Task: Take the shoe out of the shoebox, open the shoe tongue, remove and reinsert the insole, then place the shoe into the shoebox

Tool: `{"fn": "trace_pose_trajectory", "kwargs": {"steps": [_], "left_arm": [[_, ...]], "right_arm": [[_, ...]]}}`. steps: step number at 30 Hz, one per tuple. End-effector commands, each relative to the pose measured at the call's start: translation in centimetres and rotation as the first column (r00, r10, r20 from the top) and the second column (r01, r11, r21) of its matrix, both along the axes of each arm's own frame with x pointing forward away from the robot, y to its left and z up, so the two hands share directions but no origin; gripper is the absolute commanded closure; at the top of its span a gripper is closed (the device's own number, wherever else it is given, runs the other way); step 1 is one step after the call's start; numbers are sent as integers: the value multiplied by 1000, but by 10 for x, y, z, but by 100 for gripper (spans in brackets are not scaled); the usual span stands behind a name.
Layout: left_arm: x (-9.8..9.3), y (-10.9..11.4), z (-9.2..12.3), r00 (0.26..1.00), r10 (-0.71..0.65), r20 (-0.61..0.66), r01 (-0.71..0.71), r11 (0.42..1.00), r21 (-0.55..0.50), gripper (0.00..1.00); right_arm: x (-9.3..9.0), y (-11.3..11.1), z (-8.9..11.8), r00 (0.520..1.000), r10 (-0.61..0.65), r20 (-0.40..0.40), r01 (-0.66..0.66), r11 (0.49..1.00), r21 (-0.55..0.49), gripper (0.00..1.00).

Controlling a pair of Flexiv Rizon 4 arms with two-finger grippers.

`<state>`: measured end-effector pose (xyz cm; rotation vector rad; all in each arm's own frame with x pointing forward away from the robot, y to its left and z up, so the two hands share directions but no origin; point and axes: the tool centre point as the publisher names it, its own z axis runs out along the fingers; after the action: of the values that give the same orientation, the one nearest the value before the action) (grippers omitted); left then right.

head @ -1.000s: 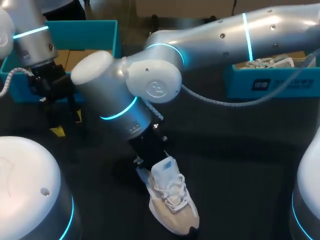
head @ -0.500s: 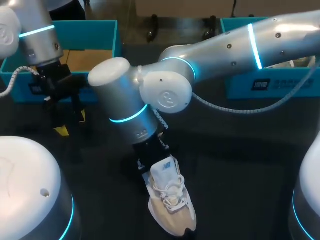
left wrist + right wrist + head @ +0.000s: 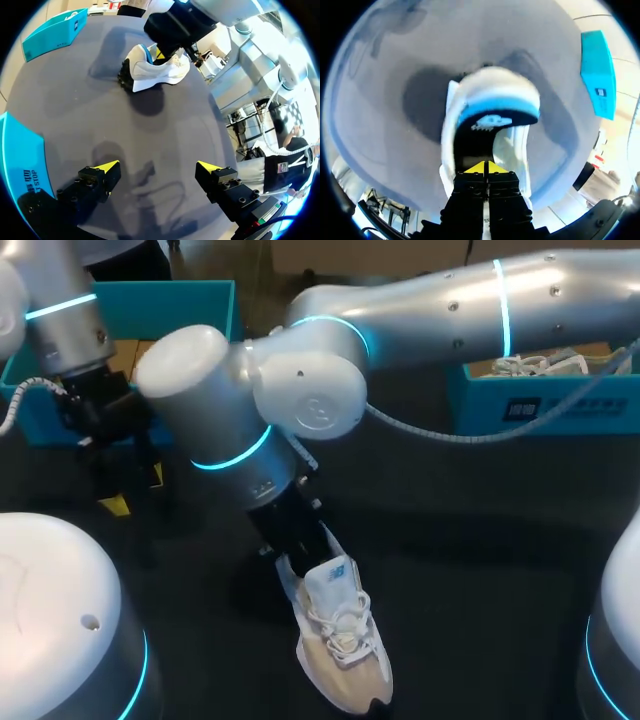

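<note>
- Working the insole step, likely: right hand point(image 3: 484, 168), clenched, sits inside the opening of the shoe point(image 3: 345, 652).
- Left hand point(image 3: 157, 166) hangs released; next, pinch and lift the insole.

Left pincer point(image 3: 157, 166) spread wide above the table point(image 3: 100, 110), the shoe point(image 3: 155, 70) well ahead.

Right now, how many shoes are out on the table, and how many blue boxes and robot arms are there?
Shoe on the table: 1
Blue boxes: 2
Robot arms: 2
Total: 5
</note>
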<state>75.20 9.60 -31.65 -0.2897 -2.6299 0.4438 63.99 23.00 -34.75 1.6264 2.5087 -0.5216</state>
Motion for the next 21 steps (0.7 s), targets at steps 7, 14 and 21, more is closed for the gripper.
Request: {"fn": "trace_pose_trajectory", "kwargs": {"steps": [7, 14, 21], "left_arm": [[-4, 7, 2, 1000, 4, 10, -4, 1000, -3, 0], [-4, 9, 2, 1000, 6, 11, -6, 1000, 7, 0], [0, 5, 1, 1000, -9, 8, 9, 1000, 12, 0]], "right_arm": [[18, 1, -7, 990, 40, 133, -47, 998, 51, 100], [26, -2, -29, 991, 48, 128, -61, 993, 99, 100], [11, -3, -47, 997, 12, 77, -21, 993, 113, 100]]}}
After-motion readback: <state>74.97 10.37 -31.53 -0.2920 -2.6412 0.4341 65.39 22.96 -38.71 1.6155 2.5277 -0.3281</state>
